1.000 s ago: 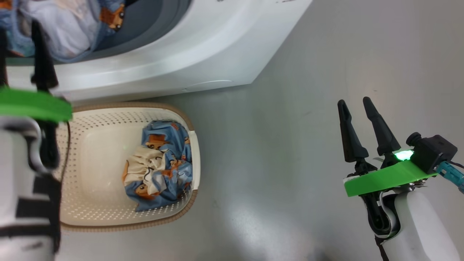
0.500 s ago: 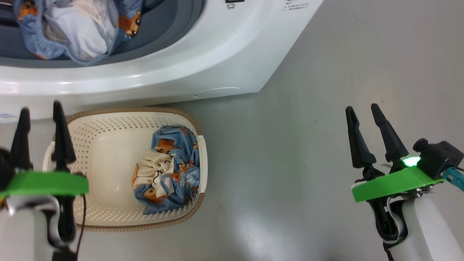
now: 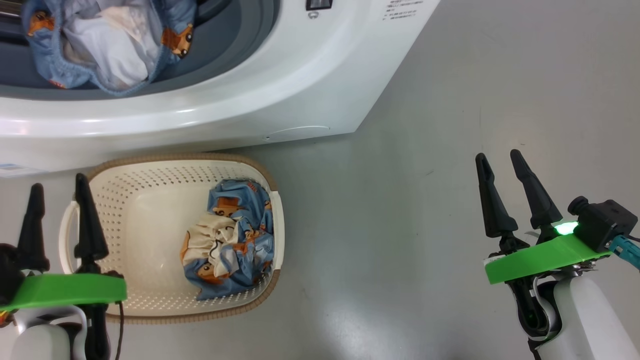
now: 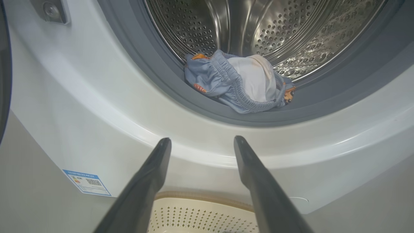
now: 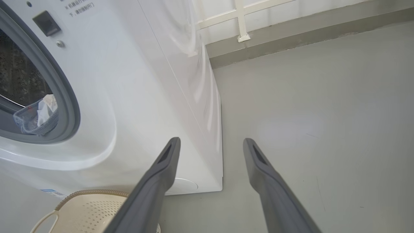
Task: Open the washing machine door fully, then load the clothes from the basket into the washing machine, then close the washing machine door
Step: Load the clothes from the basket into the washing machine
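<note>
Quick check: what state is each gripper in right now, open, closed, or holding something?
Left gripper: open, fingers apart, holding nothing.
Right gripper: open, fingers apart, holding nothing.

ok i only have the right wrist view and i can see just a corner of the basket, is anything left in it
Observer: Yes, one bundle of clothes lies in the basket, at its right end in the head view.
Operator: and the other arm, holding anything
Observer: No, the left gripper is open and empty, by the basket's left end.
Operator: the one already loaded, is it fully in
Observer: Not quite. In the left wrist view that garment lies partly on the grey gasket.
</note>
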Controlling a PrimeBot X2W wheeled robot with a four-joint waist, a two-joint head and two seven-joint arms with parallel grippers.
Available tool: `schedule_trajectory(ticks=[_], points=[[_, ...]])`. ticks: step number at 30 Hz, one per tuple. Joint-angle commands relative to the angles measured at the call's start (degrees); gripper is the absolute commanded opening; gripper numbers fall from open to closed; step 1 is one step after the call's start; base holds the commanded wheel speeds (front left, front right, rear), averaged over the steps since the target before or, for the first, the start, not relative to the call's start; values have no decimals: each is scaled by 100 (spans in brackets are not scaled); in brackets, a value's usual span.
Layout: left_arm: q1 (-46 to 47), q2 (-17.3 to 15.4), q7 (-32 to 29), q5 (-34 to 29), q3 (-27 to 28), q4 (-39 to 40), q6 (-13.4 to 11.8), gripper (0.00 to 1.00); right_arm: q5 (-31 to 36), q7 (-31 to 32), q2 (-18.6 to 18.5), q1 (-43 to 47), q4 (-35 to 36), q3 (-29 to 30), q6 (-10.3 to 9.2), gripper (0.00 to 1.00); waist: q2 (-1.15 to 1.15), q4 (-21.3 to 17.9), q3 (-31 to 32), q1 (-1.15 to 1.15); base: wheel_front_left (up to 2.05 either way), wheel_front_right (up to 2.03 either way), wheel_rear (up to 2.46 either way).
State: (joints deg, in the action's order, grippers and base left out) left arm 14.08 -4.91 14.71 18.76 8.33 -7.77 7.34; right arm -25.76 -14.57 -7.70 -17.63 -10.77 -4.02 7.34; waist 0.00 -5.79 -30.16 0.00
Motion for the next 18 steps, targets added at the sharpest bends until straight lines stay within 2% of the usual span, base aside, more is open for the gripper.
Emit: schedule_trajectory(ticks=[1, 12, 18], points=[[29, -136, 29, -45, 130, 105, 14, 100, 0, -43, -33, 145, 136, -108, 14, 100, 0, 10, -27, 0, 0, 0, 0], [1176, -531, 29, 121, -335, -347, 14, 100, 17, -43, -9, 52, 149, -128, 14, 100, 0, 70, -185, 0, 0, 0, 0], [1817, -714, 29, 134, -591, -874, 14, 100, 1, -43, 29, -21, 145, -171, 14, 100, 0, 29, -251, 0, 0, 0, 0]])
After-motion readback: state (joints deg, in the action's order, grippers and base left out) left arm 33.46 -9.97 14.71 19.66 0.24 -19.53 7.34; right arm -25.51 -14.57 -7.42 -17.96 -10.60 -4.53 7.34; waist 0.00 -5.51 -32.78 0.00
